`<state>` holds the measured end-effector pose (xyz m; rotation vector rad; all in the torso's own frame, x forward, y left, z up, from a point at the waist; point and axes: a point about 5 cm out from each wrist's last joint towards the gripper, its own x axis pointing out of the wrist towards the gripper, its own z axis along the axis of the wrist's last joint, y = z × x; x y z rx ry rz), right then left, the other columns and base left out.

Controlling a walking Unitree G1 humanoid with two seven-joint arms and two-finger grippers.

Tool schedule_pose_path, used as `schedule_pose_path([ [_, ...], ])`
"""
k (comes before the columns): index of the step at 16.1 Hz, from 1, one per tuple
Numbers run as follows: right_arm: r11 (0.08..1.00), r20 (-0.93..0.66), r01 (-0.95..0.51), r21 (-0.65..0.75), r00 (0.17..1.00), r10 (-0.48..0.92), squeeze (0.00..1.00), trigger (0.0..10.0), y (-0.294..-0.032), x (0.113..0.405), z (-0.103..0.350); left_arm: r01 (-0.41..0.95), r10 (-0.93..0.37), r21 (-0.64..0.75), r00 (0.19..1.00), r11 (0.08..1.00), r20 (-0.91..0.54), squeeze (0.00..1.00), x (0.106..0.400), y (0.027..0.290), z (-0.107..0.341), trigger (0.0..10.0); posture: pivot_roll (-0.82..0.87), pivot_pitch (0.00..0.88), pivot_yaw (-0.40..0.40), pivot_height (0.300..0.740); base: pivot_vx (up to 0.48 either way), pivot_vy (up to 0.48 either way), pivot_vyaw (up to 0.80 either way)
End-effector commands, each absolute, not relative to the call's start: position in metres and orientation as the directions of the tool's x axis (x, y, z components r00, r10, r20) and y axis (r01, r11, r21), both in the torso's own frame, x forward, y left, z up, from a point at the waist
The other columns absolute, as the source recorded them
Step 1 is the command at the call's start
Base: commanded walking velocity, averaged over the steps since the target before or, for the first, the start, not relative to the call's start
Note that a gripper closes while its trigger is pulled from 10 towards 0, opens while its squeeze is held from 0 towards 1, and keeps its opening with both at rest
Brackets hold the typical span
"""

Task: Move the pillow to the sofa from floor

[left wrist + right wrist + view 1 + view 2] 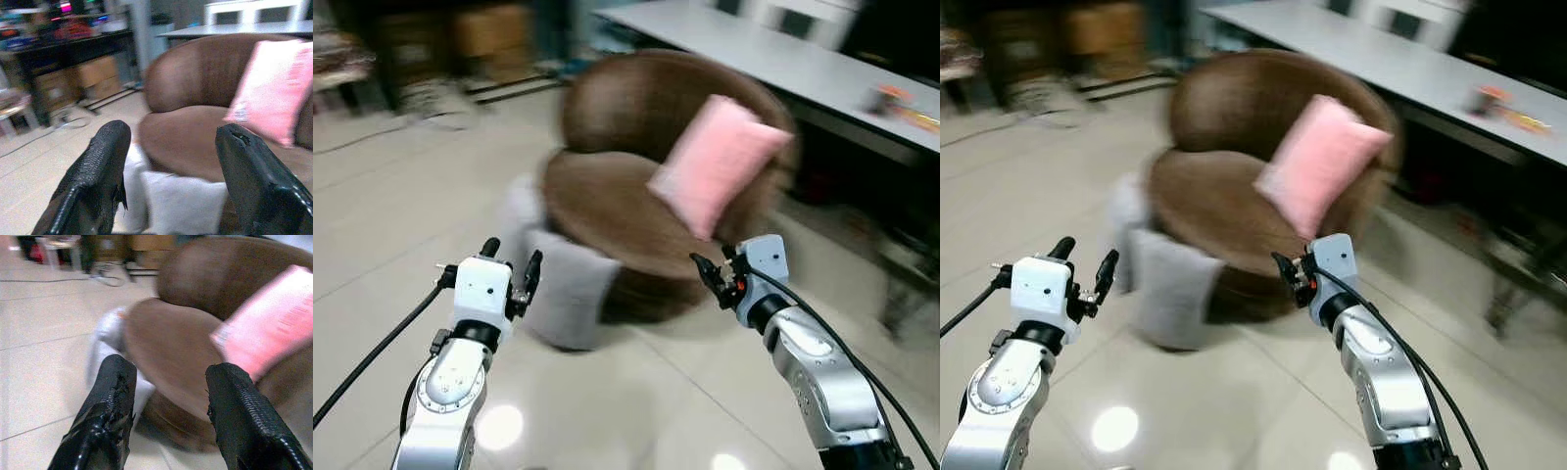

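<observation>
On the tiled floor (401, 206), propped against the front of the brown sofa (607, 196), sits the grey pillow (570, 292) — the one I judge I am meant to lift. A second pale cushion (521, 211) shows just behind it, blurred. A pink pillow (720, 162) already leans on the sofa seat against the backrest (not my job, by the look of it).

My left gripper (512, 264) is raised near the grey pillow, fingers spread, nothing between them. My right gripper (709, 267) hovers before the sofa's front edge, likewise parted and empty; its wrist view shows both black fingers (110, 406) wide apart.

Progress — none of the carrying is done. The grey pillow is not yet grasped or lifted. What remains: close in, grip it, raise it, set it on the seat.
</observation>
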<state>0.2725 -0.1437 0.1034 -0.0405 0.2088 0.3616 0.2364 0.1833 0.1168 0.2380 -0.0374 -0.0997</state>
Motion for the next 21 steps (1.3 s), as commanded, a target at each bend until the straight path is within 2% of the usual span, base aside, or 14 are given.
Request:
schedule_pose_path([
  [1, 0.935, -0.22, -0.354, 0.015, 0.911, 0.348, 0.0, 10.0, -0.146, 0.272, 0.101, 0.109, -0.118, 0.241, 0.993, 0.965, 0.023, 0.0, 0.237, 0.182, 0.117, 10.0, 0.08, 0.0, -0.11, 0.74, 0.285, 0.0, 0.8],
  [7, 0.93, -0.232, -0.366, 0.035, 0.902, 0.363, 0.0, 10.0, -0.142, 0.267, 0.097, 0.128, -0.137, 0.25, 0.99, 0.96, 0.018, 0.0, 0.235, 0.184, 0.118, 10.0, 0.07, 0.0, -0.078, 0.74, 0.291, 0.0, 0.8],
  [9, 0.948, -0.256, -0.315, 0.043, 0.914, 0.315, 0.0, 10.0, -0.147, 0.267, 0.091, 0.158, -0.164, 0.257, 0.986, 0.953, 0.003, 0.0, 0.235, 0.181, 0.117, 10.0, 0.07, 0.0, -0.044, 0.74, 0.294, 0.0, 0.0],
  [12, 0.973, -0.246, -0.225, 0.053, 0.941, 0.231, 0.0, 10.0, -0.155, 0.259, 0.09, 0.227, -0.233, 0.271, 0.972, 0.935, -0.012, 0.0, 0.239, 0.181, 0.122, 10.0, 0.02, 0.0, 0.073, 0.74, 0.298, 0.0, 0.0],
  [15, 0.992, -0.252, -0.116, 0.056, 0.959, 0.127, 0.0, 10.0, -0.168, 0.238, 0.084, 0.304, -0.309, 0.281, 0.951, 0.91, -0.029, 0.0, 0.246, 0.176, 0.125, 10.0, -0.01, 0.0, 0.148, 0.74, 0.295, 0.0, 0.0],
  [17, 0.995, -0.257, -0.087, 0.041, 0.962, 0.095, 0.0, 10.0, -0.171, 0.23, 0.083, 0.31, -0.316, 0.274, 0.949, 0.91, -0.026, 0.0, 0.25, 0.175, 0.126, 10.0, -0.04, 0.0, 0.151, 0.74, 0.298, 0.0, 0.0],
  [19, 0.998, -0.255, -0.054, 0.017, 0.965, 0.057, 0.0, 10.0, -0.173, 0.224, 0.086, 0.288, -0.294, 0.242, 0.956, 0.927, -0.011, 0.0, 0.252, 0.172, 0.124, 10.0, -0.06, 0.0, 0.11, 0.74, 0.296, 0.0, 0.0],
  [21, 0.996, -0.244, -0.086, 0.01, 0.966, 0.086, 0.0, 10.0, -0.169, 0.227, 0.087, 0.244, -0.248, 0.218, 0.969, 0.945, -0.01, 0.0, 0.251, 0.174, 0.119, 10.0, -0.05, 0.0, 0.078, 0.74, 0.324, 0.0, 0.0],
])
